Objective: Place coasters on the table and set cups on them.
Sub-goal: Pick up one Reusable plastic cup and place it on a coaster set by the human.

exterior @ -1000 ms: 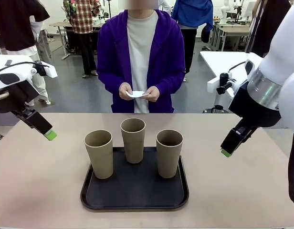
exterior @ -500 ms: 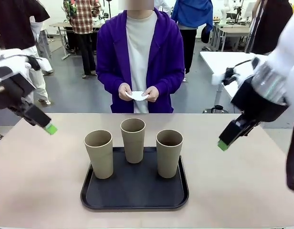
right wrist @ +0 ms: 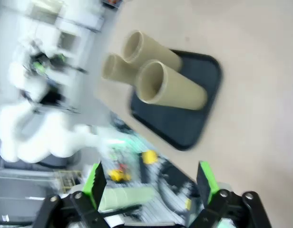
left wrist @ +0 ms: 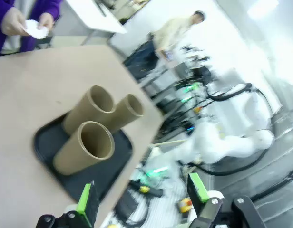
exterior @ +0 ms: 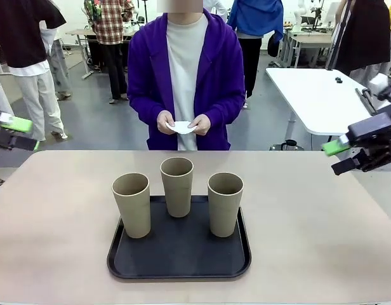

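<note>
Three tan cups [exterior: 131, 204] [exterior: 177, 186] [exterior: 225, 203] stand upright on a black tray [exterior: 179, 254] on the beige table [exterior: 310, 241]. Across the table a person holds white coasters [exterior: 182, 127] in both hands. My left gripper [exterior: 14, 132] is open at the far left edge, raised above the table. My right gripper [exterior: 351, 157] is open at the far right, also raised. The cups [left wrist: 84, 147] and the person's coasters [left wrist: 36, 29] appear in the left wrist view beyond the open left gripper [left wrist: 142, 199]. The right wrist view looks down on the cups [right wrist: 170, 88] past the open right gripper [right wrist: 151, 185].
The tray [right wrist: 184, 123] sits near the table's front edge in the middle. Bare tabletop lies on both sides of it and between it and the person [exterior: 186, 70]. A white table [exterior: 316, 95] stands behind at the right.
Both arms have swung up and outward, away from the tray, to the picture's edges. The cups, tray and the person's hands have stayed put.
</note>
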Controlling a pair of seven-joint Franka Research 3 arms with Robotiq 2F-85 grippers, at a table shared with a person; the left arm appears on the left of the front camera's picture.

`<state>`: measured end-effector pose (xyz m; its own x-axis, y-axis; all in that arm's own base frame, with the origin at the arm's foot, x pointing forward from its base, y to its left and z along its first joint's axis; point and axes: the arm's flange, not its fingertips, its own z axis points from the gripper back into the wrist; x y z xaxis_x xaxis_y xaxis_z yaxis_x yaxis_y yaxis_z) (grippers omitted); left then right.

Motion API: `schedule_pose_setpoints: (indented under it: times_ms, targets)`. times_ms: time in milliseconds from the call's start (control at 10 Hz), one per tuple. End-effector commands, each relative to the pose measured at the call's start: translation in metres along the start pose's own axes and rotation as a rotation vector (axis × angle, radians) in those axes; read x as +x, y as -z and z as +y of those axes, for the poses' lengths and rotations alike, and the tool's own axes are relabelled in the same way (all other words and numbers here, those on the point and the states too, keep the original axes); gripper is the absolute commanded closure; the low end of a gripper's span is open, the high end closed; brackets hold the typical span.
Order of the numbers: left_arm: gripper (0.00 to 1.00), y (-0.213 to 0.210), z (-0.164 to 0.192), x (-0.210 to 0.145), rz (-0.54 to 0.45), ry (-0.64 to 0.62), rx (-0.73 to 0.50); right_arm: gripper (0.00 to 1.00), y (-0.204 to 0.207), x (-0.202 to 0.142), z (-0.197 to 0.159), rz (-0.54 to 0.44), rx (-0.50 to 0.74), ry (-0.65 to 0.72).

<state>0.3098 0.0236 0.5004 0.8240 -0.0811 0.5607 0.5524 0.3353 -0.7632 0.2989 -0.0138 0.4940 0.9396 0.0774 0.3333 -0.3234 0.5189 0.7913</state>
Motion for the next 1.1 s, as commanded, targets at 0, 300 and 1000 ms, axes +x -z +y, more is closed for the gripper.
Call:
schedule_pose_setpoints:
  times_ms: [0, 300, 1000]
  targets:
    - [0.00, -0.016, 0.044, -0.011, 0.065, -0.214, -0.088, 0.00, 0.013, -0.040, -0.035, -0.060, 0.129, 0.132]
    - [0.00, -0.029, 0.073, -0.027, 0.104, -0.407, -0.098, 0.00, -0.001, -0.056, -0.058, -0.087, 0.143, 0.151]
    - [0.00, -0.040, 0.078, -0.045, -0.019, -0.567, 0.005, 0.00, -0.026, -0.096, -0.109, -0.178, 0.185, 0.255]
